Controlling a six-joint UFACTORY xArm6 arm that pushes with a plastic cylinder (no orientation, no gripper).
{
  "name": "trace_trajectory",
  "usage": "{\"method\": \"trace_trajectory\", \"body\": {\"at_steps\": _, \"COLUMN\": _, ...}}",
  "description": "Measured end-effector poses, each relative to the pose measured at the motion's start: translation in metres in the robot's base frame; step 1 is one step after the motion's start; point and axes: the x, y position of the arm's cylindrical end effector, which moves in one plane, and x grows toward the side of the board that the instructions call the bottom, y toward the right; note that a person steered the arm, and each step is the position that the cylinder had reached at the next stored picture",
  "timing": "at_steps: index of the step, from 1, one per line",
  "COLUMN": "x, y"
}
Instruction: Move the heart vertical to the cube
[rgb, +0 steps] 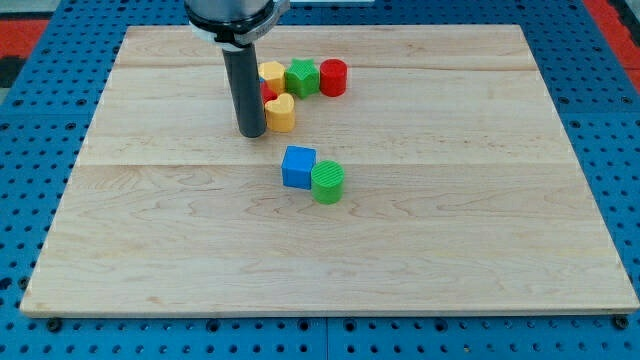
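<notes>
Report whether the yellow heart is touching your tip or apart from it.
Touching, apparently: the yellow heart sits right against my tip, on its right.

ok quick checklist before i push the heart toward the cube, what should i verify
1. My tip beside the yellow heart: ok, just to its left in the view.
2. Contact between tip and heart: cannot tell.
3. Blue cube in sight: ok, lower on the wooden board.
4. Heart lined up vertically with the cube: not ok, it sits slightly left.
5. Cube standing alone: not ok, the green cylinder touches it.
6. Heart free of neighbours: not ok, a red block sits close behind.
</notes>
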Motion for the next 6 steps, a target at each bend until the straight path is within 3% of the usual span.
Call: {"method": "trace_trajectory", "body": {"at_steps": 6, "x": -0.008, "y": 0.061}}
